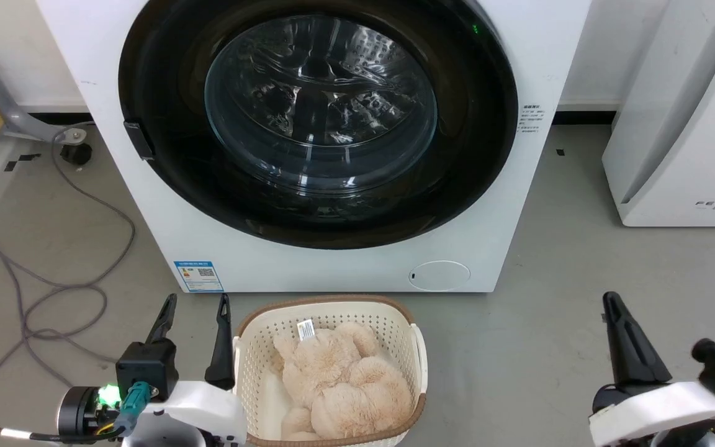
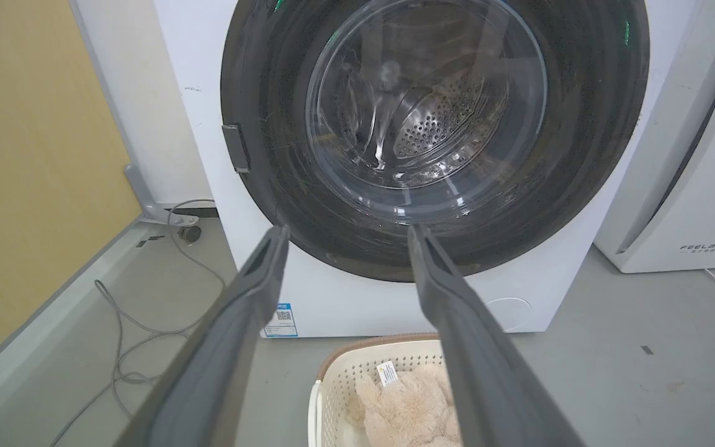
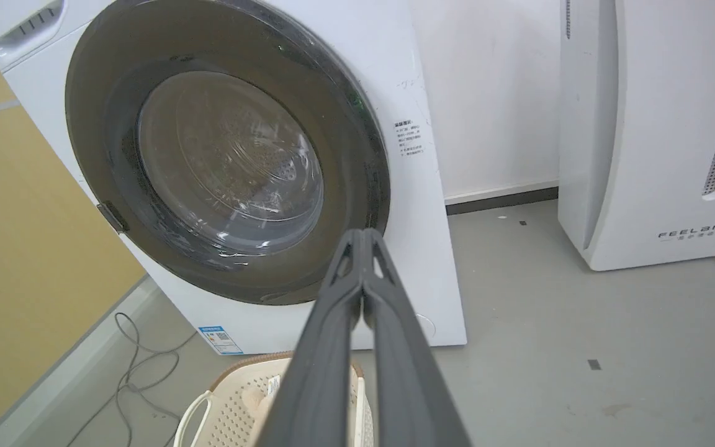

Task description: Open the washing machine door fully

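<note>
Round glossy black washing machine door (image 1: 318,118) closed, untouched; left hand (image 2: 348,230) released, right hand (image 3: 362,236) clenched empty; opening pending.

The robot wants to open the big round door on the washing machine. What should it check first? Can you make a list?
1. The washing machine door is closed and ready to pull: ok.
2. The handle tab on the door's left edge is free: ok.
3. The left tool is open and empty: ok.
4. The right tool is open: not ok, its fingers are pressed together.
5. A tool is at the handle tab: not ok, both hang back from the door.
6. The basket with the plush toy is out of the door's swing: cannot tell.
</note>
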Robot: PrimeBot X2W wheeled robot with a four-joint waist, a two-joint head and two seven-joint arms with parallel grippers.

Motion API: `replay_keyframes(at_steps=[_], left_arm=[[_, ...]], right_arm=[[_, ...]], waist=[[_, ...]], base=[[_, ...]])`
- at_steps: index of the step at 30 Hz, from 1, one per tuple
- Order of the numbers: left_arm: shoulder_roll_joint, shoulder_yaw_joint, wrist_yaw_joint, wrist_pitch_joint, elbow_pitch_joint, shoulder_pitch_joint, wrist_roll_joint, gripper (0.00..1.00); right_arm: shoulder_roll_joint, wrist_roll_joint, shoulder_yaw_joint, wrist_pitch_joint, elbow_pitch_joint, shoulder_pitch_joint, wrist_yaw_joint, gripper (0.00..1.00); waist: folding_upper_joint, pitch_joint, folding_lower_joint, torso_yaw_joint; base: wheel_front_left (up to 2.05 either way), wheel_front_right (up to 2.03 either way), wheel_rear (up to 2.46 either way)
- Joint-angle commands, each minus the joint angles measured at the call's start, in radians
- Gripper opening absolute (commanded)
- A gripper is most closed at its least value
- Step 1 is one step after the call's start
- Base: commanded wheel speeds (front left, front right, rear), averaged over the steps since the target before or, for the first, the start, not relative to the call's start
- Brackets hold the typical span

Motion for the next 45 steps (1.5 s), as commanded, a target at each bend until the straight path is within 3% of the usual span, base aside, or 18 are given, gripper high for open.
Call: replay_keyframes(at_steps=[1,16,28,45], left_arm=[[0.0,-0.002,0.008,-0.01,0.003,-0.005,-0.007,1.0],[0.0,-0.012,0.023,-0.041,0.001,-0.033,-0.015,1.0],[0.0,-0.025,0.041,-0.066,-0.007,-0.071,-0.026,1.0],[0.0,-0.046,0.068,-0.102,-0.026,-0.147,-0.041,1.0]], right_arm=[[0.0,0.044,-0.006,-0.011,0.002,-0.017,0.002,0.0],[-0.01,0.32,-0.077,-0.018,0.097,-0.151,0.003,0.0],[-0.049,0.522,-0.162,0.014,0.245,-0.339,0.003,0.0],[-0.144,0.692,-0.176,0.029,0.448,-0.67,0.004,0.0]], waist=[[0.0,0.002,-0.0002,0.001],[0.0,0.048,-0.0002,0.014],[0.0,0.114,-0.0002,0.033],[0.0,0.232,-0.0002,0.073]], base=[[0.0,0.0,0.0],[0.0,0.0,0.0],[0.0,0.0,0.0],[0.0,0.0,0.0]])
